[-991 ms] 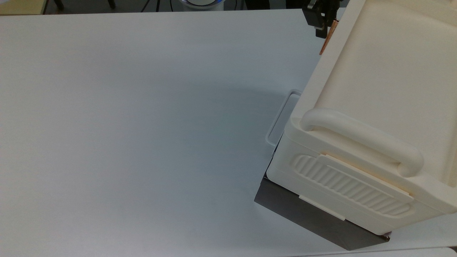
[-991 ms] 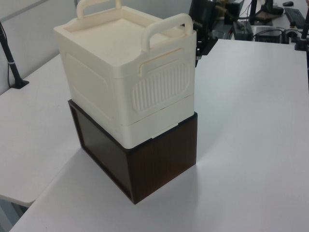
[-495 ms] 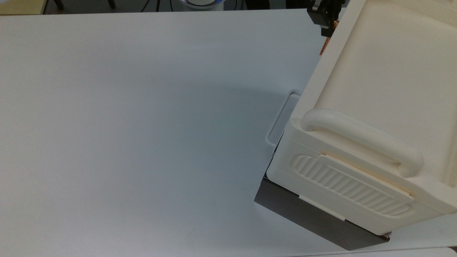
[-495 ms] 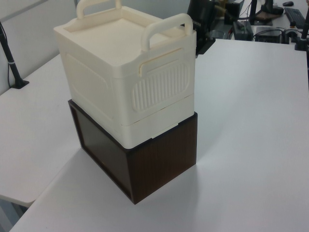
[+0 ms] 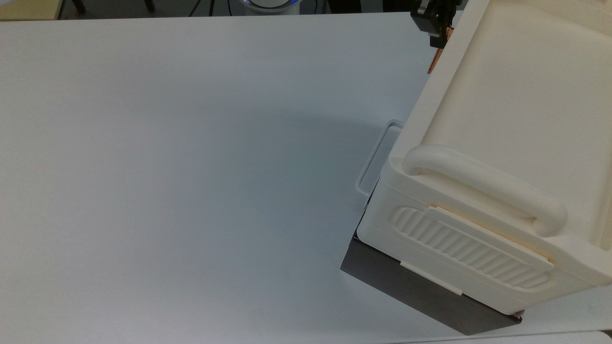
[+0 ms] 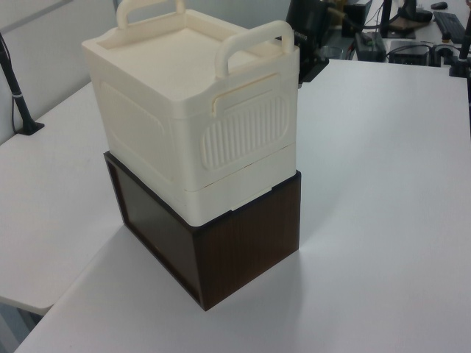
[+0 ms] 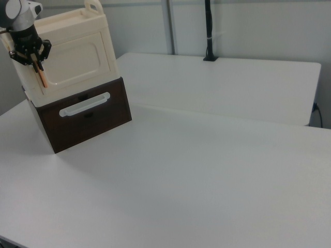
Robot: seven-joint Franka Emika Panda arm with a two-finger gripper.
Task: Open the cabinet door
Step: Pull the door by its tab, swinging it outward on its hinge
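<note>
Since one second ago gripper [image 7: 34, 58] has closed its jaws on copper handle [image 7: 40, 75] at its upper end; in last half second almost no shift; so reach looks finished, pull not begun; cabinet door [image 7: 72, 61] looks flush with cream cabinet [image 6: 184, 110], unopened; jaws narrow, fingers [image 5: 437, 37] at both sides of handle top, seem clenched on it; rest of handle hangs below jaws; door panel directly behind jaws; dark base [image 7: 88, 116] with drawer far below.
</note>
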